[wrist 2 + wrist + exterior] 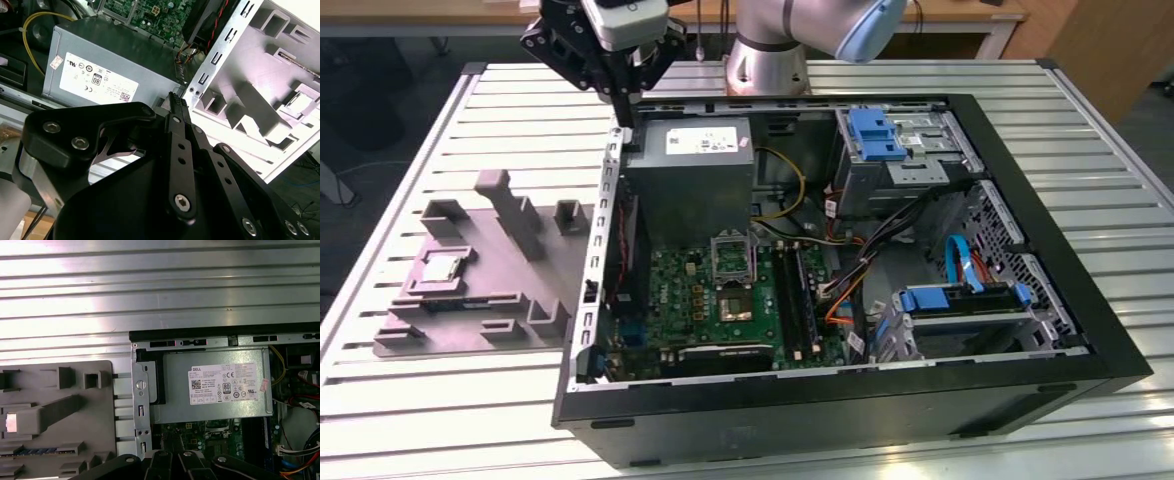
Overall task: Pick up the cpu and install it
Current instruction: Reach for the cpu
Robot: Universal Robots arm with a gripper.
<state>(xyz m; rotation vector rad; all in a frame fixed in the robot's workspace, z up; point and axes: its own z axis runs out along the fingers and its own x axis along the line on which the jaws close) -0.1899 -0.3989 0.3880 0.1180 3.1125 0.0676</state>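
The cpu (447,268) is a small silvery square lying flat in a recess of the grey fixture plate (480,300), at the exterior view's left beside the open computer case. It also shows as a pale square, cpu (12,421), in the first wrist view. My gripper (626,128) hangs over the case's back left corner, above the grey power supply box (698,175), well away from the cpu. Its black fingers (175,107) are pressed together with nothing between them. The motherboard's socket (732,303) lies exposed, with its silver frame (731,253) hinged up behind it.
The black case (854,400) lies on its side on a slatted aluminium table (400,410). Inside are the green motherboard (680,300), loose cables (867,250) and blue-tabbed drive bays (961,300). The fixture plate carries several raised grey blocks (514,215).
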